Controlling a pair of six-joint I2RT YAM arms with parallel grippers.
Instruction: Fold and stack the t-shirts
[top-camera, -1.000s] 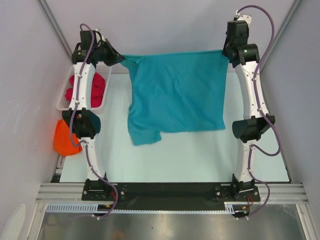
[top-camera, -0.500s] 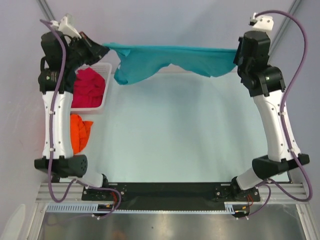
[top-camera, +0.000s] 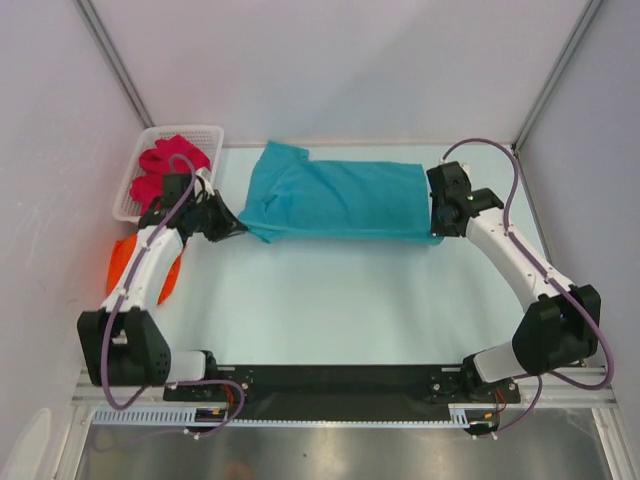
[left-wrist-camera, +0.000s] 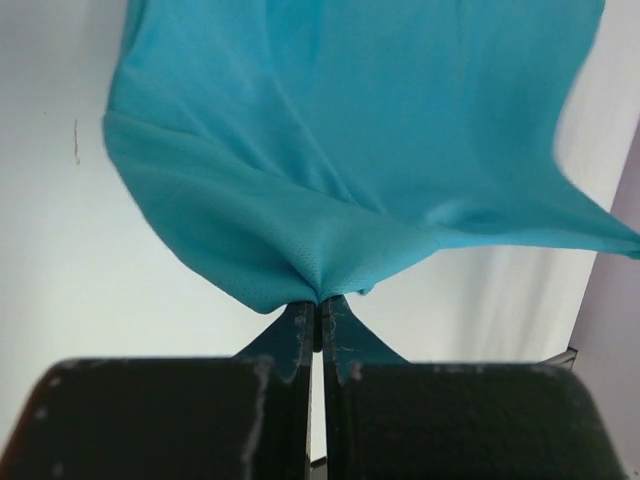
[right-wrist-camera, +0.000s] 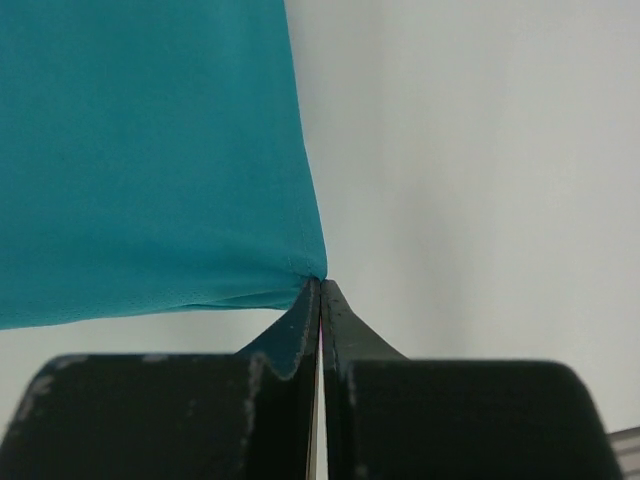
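The teal-blue t-shirt (top-camera: 340, 200) lies spread on the far half of the white table, stretched between both grippers. My left gripper (top-camera: 238, 229) is shut on its near-left corner; the left wrist view shows the cloth (left-wrist-camera: 330, 150) pinched at my left gripper (left-wrist-camera: 318, 300). My right gripper (top-camera: 437, 235) is shut on its near-right corner; the right wrist view shows the hem (right-wrist-camera: 150, 160) caught at my right gripper (right-wrist-camera: 320, 283). The crimson-pink t-shirt (top-camera: 165, 165) lies bunched in the basket. The orange t-shirt (top-camera: 125, 265) lies crumpled at the table's left edge, partly behind my left arm.
A white lattice basket (top-camera: 210, 135) stands at the far left corner. Grey walls close in the back and both sides. The black mounting rail (top-camera: 340, 380) runs along the near edge.
Both grippers came down and toward the near side, from holding the teal-blue shirt high in the air to laying it on the table. Both stay shut on it.
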